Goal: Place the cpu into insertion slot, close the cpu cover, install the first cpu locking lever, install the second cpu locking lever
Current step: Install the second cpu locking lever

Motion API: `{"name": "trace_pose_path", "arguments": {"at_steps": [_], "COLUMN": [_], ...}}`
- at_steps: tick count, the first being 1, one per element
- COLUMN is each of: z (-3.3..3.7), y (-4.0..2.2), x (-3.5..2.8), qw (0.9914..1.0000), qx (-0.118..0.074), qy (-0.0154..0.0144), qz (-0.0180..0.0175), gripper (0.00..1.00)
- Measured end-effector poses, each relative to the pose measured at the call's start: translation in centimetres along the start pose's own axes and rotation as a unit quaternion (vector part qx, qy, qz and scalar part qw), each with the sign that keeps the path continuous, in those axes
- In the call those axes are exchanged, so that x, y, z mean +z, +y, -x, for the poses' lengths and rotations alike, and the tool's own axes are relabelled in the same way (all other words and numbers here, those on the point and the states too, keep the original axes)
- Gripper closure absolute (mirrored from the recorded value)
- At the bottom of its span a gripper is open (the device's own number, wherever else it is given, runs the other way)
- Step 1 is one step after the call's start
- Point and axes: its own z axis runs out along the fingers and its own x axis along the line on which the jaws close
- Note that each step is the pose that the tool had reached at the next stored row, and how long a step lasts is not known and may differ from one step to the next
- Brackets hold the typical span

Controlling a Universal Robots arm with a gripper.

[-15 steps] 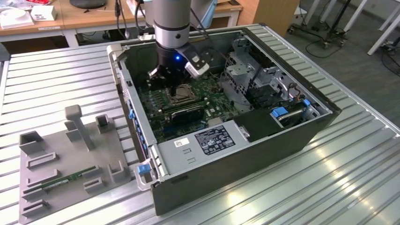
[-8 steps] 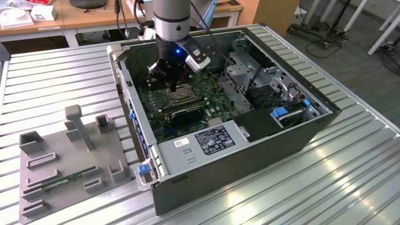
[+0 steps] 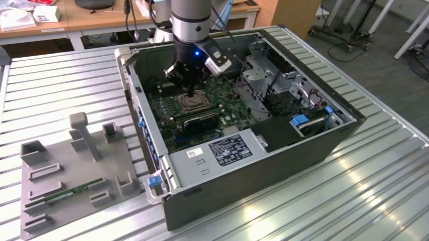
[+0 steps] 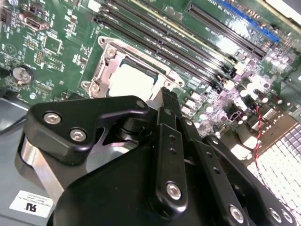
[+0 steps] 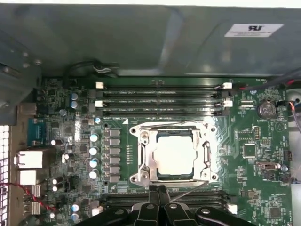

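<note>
The cpu (image 5: 175,154) is sitting in the insertion slot (image 5: 142,155) mid-motherboard (image 5: 263,188), the cpu cover (image 5: 206,153) lying flat around it. The gripper (image 5: 157,189), fingers pressed together and empty, is hovering beside the socket's edge; a slip risks gouging nearby memory slots (image 5: 160,101).

The open computer case (image 3: 268,125) leaves room from above, and the end effector (image 3: 195,93) hangs inside it, fingers pressed together, just over the insertion slot (image 3: 190,103). The space over the socket (image 5: 175,155) is open in the first wrist view. Long black memory slots (image 5: 160,100) flank it on two sides, low to the board. A metal drive cage (image 3: 264,75) crowds the exterior view's right, and the case wall (image 3: 144,125) hems in its left.
</note>
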Motion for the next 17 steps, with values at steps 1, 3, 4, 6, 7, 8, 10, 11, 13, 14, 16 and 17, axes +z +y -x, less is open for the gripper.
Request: {"name": "trace_pose_path", "arguments": {"at_steps": [1,3,4,6,7,8,10,11,13,14,16,17], "z": [0.05,0.08,0.09,0.10,0.10,0.10,0.08,0.09,0.08,0.08,0.07,0.06], "y": [-0.13,-0.43,-0.58,-0.82,-0.89,-0.94,-0.99,-1.04,-1.14,-1.18,-1.28,-1.30], "x": [0.00,-0.02,-0.02,-0.04,-0.03,0.01,0.18,0.23,0.36,0.42,0.52,0.60], "qw": [1.00000,1.00000,1.00000,1.00000,1.00000,1.00000,1.00000,1.00000,1.00000,1.00000,1.00000,1.00000], "qx": [0.000,0.000,0.000,0.000,0.000,0.000,0.000,0.000,0.000,0.000,0.000,0.000], "qy": [0.0000,0.0000,0.0000,0.0000,0.0000,0.0000,0.0000,0.0000,0.0000,0.0000,0.0000,-0.0001], "qz": [0.0000,0.0000,0.0000,0.0000,0.0000,0.0000,0.0000,0.0000,0.0000,0.0000,0.0000,0.0001], "gripper": [0.89,0.89,0.89,0.89,0.89,0.89,0.89,0.89,0.89,0.89,0.89,0.89]}}
